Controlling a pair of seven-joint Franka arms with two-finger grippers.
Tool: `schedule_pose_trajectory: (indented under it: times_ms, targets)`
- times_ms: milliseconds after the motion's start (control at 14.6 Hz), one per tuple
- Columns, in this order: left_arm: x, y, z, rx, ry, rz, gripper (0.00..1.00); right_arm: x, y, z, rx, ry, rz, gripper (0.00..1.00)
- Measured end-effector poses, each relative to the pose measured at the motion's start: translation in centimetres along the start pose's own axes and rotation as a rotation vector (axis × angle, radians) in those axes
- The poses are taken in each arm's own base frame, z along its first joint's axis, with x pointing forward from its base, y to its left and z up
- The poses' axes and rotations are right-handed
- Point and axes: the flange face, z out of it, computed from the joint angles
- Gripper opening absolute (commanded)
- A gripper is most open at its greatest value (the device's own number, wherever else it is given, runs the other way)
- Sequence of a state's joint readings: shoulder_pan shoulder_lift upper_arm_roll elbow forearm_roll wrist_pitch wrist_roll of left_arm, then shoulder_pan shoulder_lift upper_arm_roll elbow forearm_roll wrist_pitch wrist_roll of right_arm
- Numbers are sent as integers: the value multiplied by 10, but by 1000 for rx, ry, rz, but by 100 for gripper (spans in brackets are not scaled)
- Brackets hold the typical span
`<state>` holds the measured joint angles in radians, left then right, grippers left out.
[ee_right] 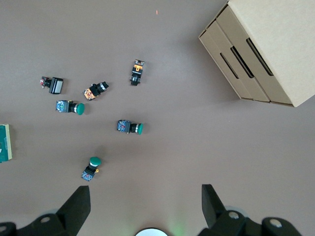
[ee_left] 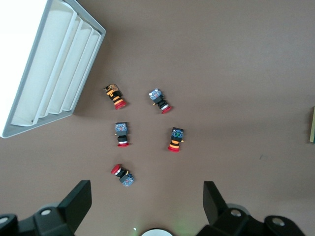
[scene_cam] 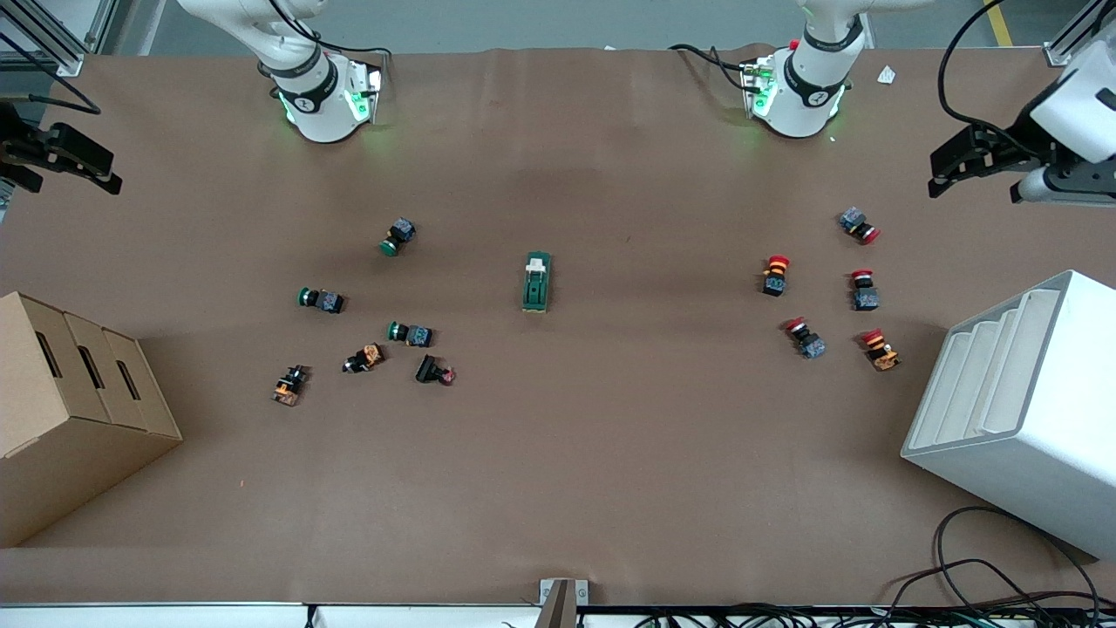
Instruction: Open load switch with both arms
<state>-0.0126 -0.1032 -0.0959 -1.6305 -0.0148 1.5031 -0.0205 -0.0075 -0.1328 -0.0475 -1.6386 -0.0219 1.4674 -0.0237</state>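
The load switch (scene_cam: 536, 282), a dark-green block with a white lever piece, lies alone at the middle of the brown table. Its edge shows in the left wrist view (ee_left: 313, 125) and in the right wrist view (ee_right: 4, 142). My left gripper (scene_cam: 937, 174) hangs open and high over the left arm's end of the table, above the red buttons, with nothing between its fingers (ee_left: 78, 201). My right gripper (scene_cam: 109, 170) hangs open over the right arm's end, also holding nothing, its fingers (ee_right: 74, 206) wide apart. Both are well apart from the switch.
Several green and black push buttons (scene_cam: 410, 333) lie scattered toward the right arm's end, several red ones (scene_cam: 804, 337) toward the left arm's end. A cardboard box (scene_cam: 78, 392) and a white slotted rack (scene_cam: 1020, 410) stand at the table's two ends. Cables (scene_cam: 976, 576) trail near the front edge.
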Motion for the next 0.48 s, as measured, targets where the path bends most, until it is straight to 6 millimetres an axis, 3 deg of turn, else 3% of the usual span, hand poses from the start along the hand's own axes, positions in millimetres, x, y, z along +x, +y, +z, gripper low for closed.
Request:
schedule_pose_trajectory:
  times_ms: [205,479]
  targets:
    - [-5,22,2,7,2,6,100,1,7,3,2,1,6,100]
    - [-6,21,1,8,4,0,100,1,7,3,2,0,5,100]
